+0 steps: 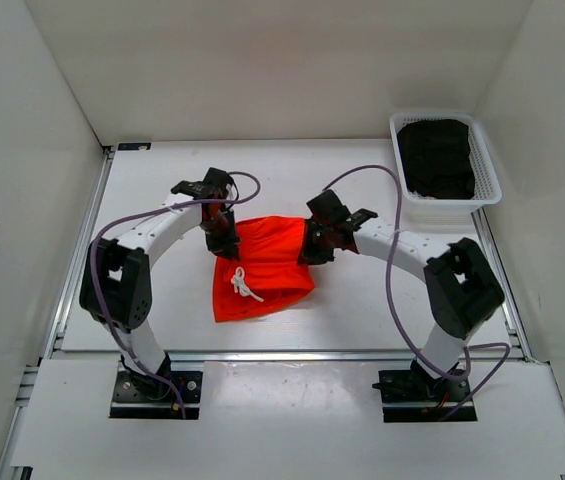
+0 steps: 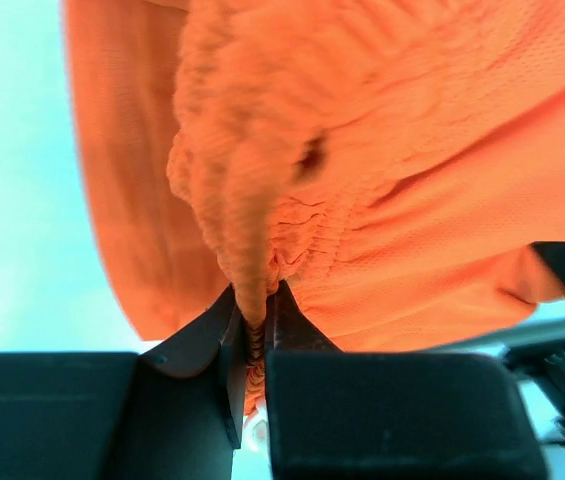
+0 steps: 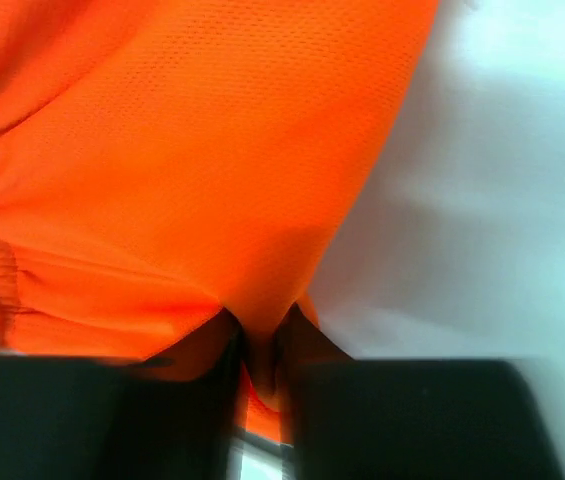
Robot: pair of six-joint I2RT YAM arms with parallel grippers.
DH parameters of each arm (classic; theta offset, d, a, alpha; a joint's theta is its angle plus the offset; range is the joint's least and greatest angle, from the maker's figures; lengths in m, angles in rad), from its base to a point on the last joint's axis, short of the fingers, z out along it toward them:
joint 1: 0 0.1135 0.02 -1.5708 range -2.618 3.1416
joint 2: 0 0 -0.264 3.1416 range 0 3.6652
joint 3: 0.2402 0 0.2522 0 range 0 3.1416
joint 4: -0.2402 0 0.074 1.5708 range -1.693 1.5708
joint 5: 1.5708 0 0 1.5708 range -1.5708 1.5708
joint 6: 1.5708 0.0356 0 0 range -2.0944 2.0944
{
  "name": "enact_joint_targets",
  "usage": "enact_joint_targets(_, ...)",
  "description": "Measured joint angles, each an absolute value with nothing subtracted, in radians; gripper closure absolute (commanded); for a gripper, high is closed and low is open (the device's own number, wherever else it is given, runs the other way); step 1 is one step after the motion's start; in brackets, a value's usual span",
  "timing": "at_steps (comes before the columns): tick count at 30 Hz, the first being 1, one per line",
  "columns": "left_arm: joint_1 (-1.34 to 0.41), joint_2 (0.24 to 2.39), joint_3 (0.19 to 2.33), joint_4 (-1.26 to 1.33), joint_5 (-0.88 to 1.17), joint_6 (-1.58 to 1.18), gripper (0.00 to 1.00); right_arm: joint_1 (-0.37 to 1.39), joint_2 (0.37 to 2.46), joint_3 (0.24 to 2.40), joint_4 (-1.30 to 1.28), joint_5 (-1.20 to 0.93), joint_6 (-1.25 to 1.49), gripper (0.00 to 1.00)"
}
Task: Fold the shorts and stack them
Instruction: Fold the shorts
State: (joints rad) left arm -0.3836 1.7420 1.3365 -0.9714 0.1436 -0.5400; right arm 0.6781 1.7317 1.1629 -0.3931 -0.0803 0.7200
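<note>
While both arms hold the shorts partway down their sides, the near part of the cloth lies on the tabletop between the two arms, with the white drawstring resting on top near the left side. Jaws of the left arm are closed on a thin gathered ridge of the elastic waistband; jaws of the right arm are closed on a fold of the smooth mesh at the opposite side. This looks like the end of a hold, with the cloth about to be let go roughly where it is.

To do it well, the two arms should let go gently, so the cloth between them stays straight rather than bunching or twisting. The left grip catches only a narrow pinch of waistband, so a hard pull sideways could tug it free; gentle tension is safer. Let the cloth settle about where it is, and then draw the open jaws clear. The drawstring is best trapped inside a later fold, not left trailing. A white basket holding dark clothes stands well apart at the far right, out of the path
</note>
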Motion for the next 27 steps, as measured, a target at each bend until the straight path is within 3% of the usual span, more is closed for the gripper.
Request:
enact_joint_targets(1, -0.384, 1.722, 1.336, -0.970, 0.152, -0.545, 0.90, 0.678, 1.706, 1.163, -0.420, -0.057, 0.715, 0.23)
enact_joint_targets(2, -0.381, 1.705, 1.336, -0.973, 0.152, -0.547, 0.90, 0.681, 1.687, 1.164, -0.450, -0.026, 0.710, 0.04)
enact_joint_targets(3, -0.377, 1.694, 1.336, -0.974, 0.152, -0.547, 0.90, 0.685, 1.676, 1.165, -0.479, 0.002, 0.702, 0.00)
enact_joint_targets(10, -0.368, 1.790, 1.303, -0.941, 0.134, -0.547, 0.90, 0.694, 1.670, 1.165, -0.599, 0.125, 0.678, 0.00)
enact_joint_targets(12, -0.368, 1.819, 1.277, -0.935, 0.117, -0.551, 0.72, 0.694, 1.667, 1.165, -0.612, 0.142, 0.677, 0.00)
enact_joint_targets(15, -0.368, 1.827, 1.251, -0.939, 0.090, -0.562, 0.25, 0.694, 1.656, 1.165, -0.626, 0.159, 0.676, 0.00)
enact_joint_targets(16, -0.368, 1.823, 1.251, -0.945, 0.084, -0.566, 0.04, 0.694, 1.652, 1.166, -0.630, 0.162, 0.673, 0.02)
enact_joint_targets(18, -0.368, 1.809, 1.252, -0.953, 0.070, -0.575, 0.02, 0.694, 1.650, 1.179, -0.642, 0.165, 0.666, 0.09)
enact_joint_targets(21, -0.368, 1.767, 1.277, -0.994, 0.042, -0.589, 0.09, 0.694, 1.651, 1.233, -0.663, 0.165, 0.643, 0.30)
enact_joint_targets(22, -0.368, 1.751, 1.299, -1.009, 0.035, -0.593, 0.17, 0.694, 1.656, 1.262, -0.667, 0.163, 0.638, 0.54)
enact_joint_targets(23, -0.366, 1.736, 1.325, -1.016, 0.030, -0.598, 0.31, 0.694, 1.666, 1.296, -0.670, 0.162, 0.627, 0.64)
enact_joint_targets(24, -0.366, 1.723, 1.354, -1.018, 0.025, -0.601, 0.63, 0.694, 1.683, 1.337, -0.672, 0.158, 0.624, 0.73)
enact_joint_targets(25, -0.365, 1.713, 1.383, -1.017, 0.022, -0.606, 0.76, 0.693, 1.705, 1.374, -0.672, 0.155, 0.619, 0.83)
enact_joint_targets(27, -0.364, 1.713, 1.438, -1.011, 0.014, -0.603, 0.90, 0.688, 1.768, 1.459, -0.665, 0.146, 0.618, 0.86)
